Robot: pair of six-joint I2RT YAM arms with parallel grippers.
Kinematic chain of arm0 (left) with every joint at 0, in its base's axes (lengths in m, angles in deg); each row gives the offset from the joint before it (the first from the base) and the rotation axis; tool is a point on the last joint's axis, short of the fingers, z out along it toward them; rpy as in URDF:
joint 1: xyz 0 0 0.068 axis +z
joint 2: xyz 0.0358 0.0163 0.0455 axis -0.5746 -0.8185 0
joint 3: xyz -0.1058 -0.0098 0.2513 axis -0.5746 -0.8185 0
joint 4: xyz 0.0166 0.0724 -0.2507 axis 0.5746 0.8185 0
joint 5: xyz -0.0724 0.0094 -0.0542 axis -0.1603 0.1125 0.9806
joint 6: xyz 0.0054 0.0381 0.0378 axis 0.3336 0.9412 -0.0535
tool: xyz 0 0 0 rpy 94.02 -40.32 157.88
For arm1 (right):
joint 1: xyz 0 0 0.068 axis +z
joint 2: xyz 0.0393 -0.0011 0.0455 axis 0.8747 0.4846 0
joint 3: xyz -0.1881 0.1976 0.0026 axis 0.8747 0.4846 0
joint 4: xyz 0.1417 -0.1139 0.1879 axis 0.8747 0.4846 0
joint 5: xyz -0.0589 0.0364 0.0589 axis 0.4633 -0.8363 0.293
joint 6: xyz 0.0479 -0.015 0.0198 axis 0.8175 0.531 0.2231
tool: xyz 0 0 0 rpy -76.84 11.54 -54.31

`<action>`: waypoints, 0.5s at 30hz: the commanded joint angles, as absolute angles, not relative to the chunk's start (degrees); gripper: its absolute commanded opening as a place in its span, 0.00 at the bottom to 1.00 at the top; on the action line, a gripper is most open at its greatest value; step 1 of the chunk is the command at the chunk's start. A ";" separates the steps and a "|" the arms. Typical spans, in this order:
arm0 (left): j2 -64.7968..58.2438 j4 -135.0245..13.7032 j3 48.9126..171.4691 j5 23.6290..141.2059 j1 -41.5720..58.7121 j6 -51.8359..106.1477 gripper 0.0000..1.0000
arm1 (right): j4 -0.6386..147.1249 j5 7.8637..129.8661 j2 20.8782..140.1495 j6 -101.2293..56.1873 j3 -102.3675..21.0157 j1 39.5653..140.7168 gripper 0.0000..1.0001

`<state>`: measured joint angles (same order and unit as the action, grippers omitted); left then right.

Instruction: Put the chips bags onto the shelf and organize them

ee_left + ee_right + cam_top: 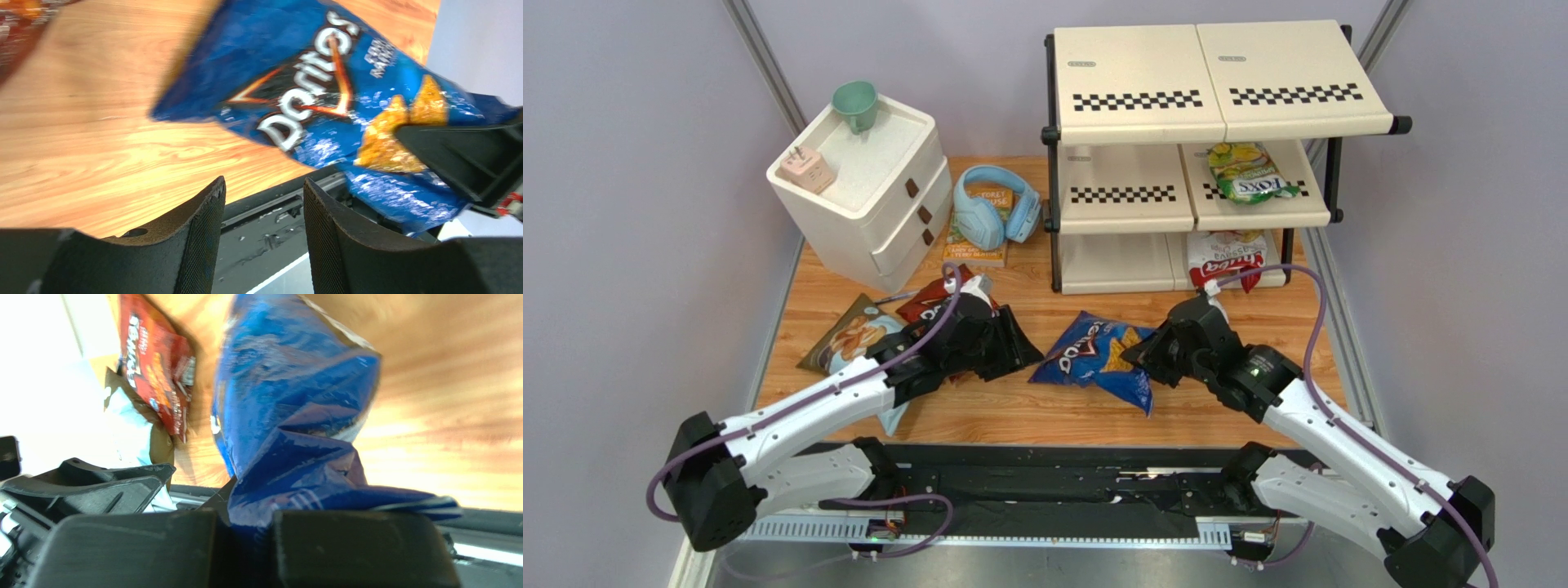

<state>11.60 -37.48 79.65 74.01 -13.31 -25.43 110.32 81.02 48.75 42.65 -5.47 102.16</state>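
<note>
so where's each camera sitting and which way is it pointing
top external: above and behind the robot, looking down at the table, shelf, left arm and right arm.
left wrist: on the left arm, facing the blue Doritos bag past its open left tool.
right wrist: on the right arm, looking along the right tool, shut on that bag.
shared: all three show that bag.

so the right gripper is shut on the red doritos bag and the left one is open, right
Not quite. The right gripper is shut on the blue Doritos bag, not the red one; the right wrist view shows the blue foil pinched between its fingers, with the red bag lying off to the side. The left gripper is open, as you said.
</note>
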 commanded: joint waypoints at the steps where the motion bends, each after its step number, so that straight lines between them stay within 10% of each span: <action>1: 16.22 -31.40 77.05 70.73 -10.55 -24.72 0.56 | 108.07 86.70 46.98 35.27 -10.30 101.88 0.00; 15: 19.92 -28.32 75.20 72.31 -5.28 -22.00 0.56 | 93.48 91.71 48.20 30.79 -14.25 100.22 0.00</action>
<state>19.64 -28.71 75.41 71.65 -6.80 -24.09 104.00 87.77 46.94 33.93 -8.55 101.26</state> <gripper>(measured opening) 0.556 0.006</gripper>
